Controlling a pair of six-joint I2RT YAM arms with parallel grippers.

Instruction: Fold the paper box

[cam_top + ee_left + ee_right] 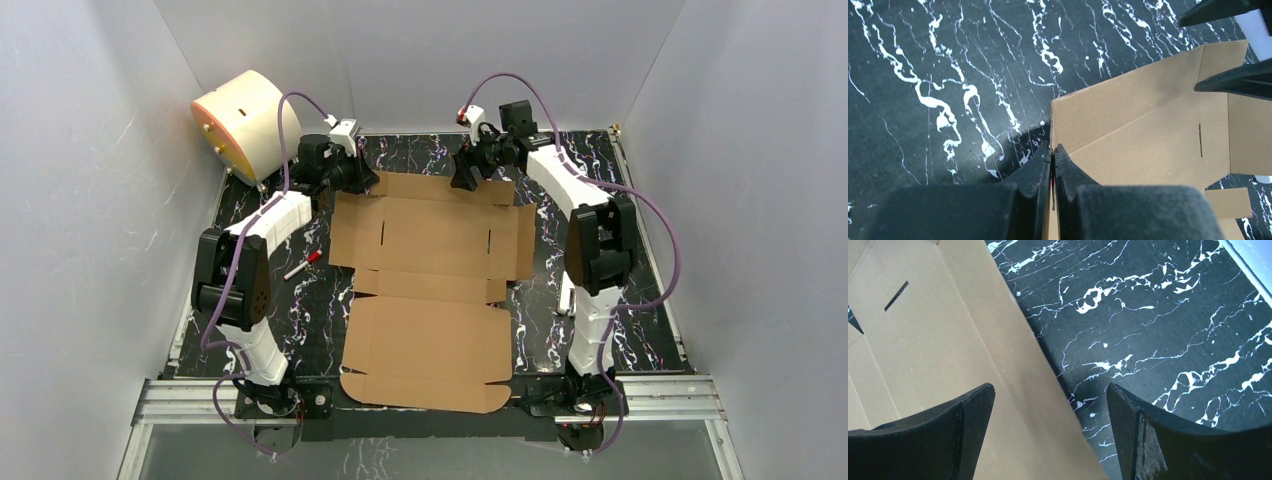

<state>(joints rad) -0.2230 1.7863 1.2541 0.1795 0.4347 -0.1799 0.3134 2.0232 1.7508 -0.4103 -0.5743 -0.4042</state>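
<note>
Black marbled tabletop [310, 310] bears the flat paper box [430, 260], left hand [1053, 155] pinching its far corner tight, right hand [1050, 390] spread wide astride that far edge; lifting one-sided might skew it.

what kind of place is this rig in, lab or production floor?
Probably a lab test cell: plain white enclosure walls, aluminium frame rail, black marble-pattern tabletop under a brown corrugated cardboard sheet.
</note>
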